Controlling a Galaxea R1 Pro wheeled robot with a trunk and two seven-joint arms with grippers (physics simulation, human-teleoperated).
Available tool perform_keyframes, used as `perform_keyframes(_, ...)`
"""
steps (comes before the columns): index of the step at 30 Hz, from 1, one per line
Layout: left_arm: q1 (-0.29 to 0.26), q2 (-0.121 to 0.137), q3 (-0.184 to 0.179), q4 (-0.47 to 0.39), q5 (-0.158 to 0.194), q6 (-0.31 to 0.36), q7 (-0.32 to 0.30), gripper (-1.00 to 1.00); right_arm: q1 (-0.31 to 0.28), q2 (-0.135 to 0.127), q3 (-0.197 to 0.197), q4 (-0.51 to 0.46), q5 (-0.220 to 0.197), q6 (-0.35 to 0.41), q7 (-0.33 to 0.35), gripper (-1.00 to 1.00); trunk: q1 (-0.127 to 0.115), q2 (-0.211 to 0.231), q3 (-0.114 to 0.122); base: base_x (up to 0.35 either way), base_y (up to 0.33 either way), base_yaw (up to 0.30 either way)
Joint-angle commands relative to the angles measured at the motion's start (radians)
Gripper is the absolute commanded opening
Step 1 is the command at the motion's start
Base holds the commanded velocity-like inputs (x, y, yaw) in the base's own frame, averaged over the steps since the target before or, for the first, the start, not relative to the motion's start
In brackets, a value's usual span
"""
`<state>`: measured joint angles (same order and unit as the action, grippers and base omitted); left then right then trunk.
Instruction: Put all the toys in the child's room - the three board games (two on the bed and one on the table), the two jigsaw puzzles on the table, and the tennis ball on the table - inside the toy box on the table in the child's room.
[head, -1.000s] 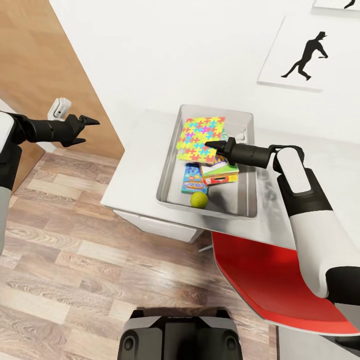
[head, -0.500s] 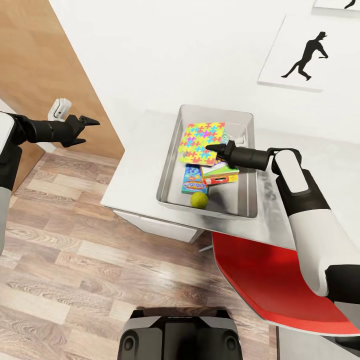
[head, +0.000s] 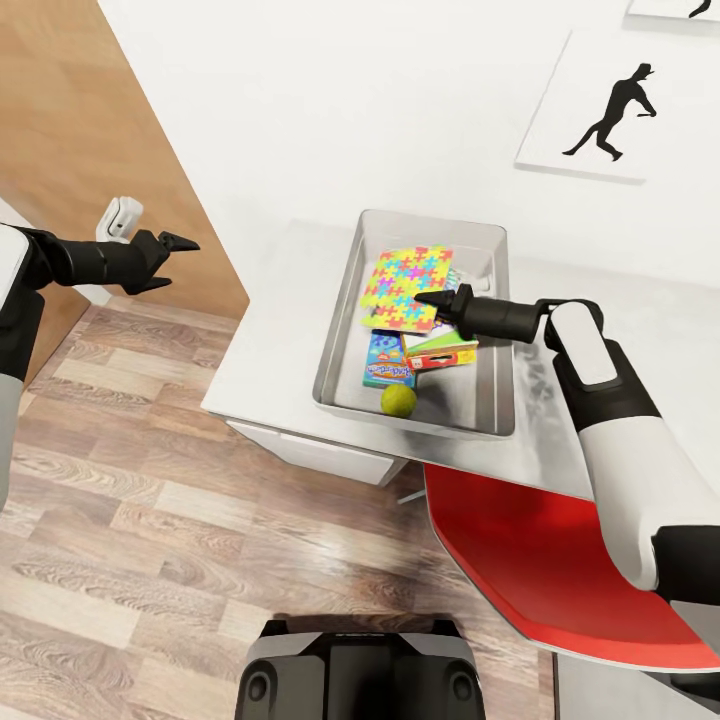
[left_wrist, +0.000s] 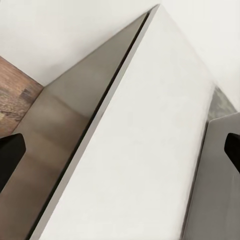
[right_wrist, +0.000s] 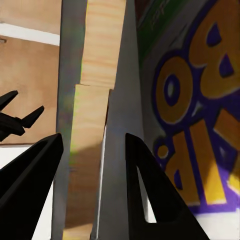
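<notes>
The light-grey toy box (head: 335, 345) sits on the pale table (head: 270, 340). Inside it lie a teal-blue board game (head: 388, 360), the green Skip-Bo board game (head: 445, 345) and the tennis ball (head: 398, 399). A jigsaw puzzle (head: 405, 285) hangs tilted over the box's far half, with my right gripper (head: 422, 297) open around its right edge. In the right wrist view the board's thin edge (right_wrist: 97, 100) runs between the fingers of the right gripper (right_wrist: 94, 137), beside the Skip-Bo print (right_wrist: 200, 115). My left gripper (head: 185, 243) hovers open over the floor, left of the table.
A red chair (head: 540, 570) stands right in front of the table. A wooden door panel (head: 90, 120) is at the left, and a ball-player silhouette picture (head: 605, 105) hangs on the white wall. The left wrist view shows the table top (left_wrist: 150, 125) and its dark side panel (left_wrist: 65, 150).
My right gripper has moved slightly right and down, and the jigsaw puzzle has shifted with it and tilted more steeply. The left arm has not moved.
</notes>
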<state>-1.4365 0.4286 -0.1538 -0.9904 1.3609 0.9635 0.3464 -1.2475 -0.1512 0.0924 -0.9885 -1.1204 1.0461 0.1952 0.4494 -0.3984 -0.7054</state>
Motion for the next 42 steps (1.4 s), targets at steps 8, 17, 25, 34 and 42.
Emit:
perform_keyframes(8, -0.001, 0.001, -0.003, -0.002, 0.011, 0.0, 0.01, 1.0, -0.001, 0.004, 0.002, 0.007, 0.014, 0.001, 0.01, 1.0, 0.001, -0.002, -0.001, 0.0, 0.0, 0.0)
perform_keyframes(17, -0.001, 0.001, -0.003, -0.003, 0.011, 0.0, 0.01, 1.0, -0.002, 0.004, 0.002, 0.006, 0.014, 0.001, 0.008, 1.0, 0.001, -0.002, -0.001, 0.0, 0.0, 0.0)
perform_keyframes(25, -0.001, 0.001, -0.003, -0.009, 0.011, 0.0, 0.01, 1.0, -0.019, 0.001, 0.001, -0.013, 0.014, 0.001, 0.002, 1.0, 0.001, -0.002, -0.001, 0.0, 0.0, 0.0)
perform_keyframes(34, -0.001, 0.001, -0.003, -0.011, 0.011, 0.0, 0.01, 1.0, -0.066, -0.007, -0.001, -0.037, 0.01, 0.001, -0.055, 1.0, 0.001, -0.002, -0.001, 0.0, 0.0, 0.0)
perform_keyframes(42, -0.001, 0.001, -0.003, -0.011, 0.011, 0.0, 0.01, 1.0, -0.079, -0.005, -0.002, -0.084, 0.005, 0.001, -0.068, 1.0, 0.001, -0.002, -0.001, 0.0, 0.0, 0.0)
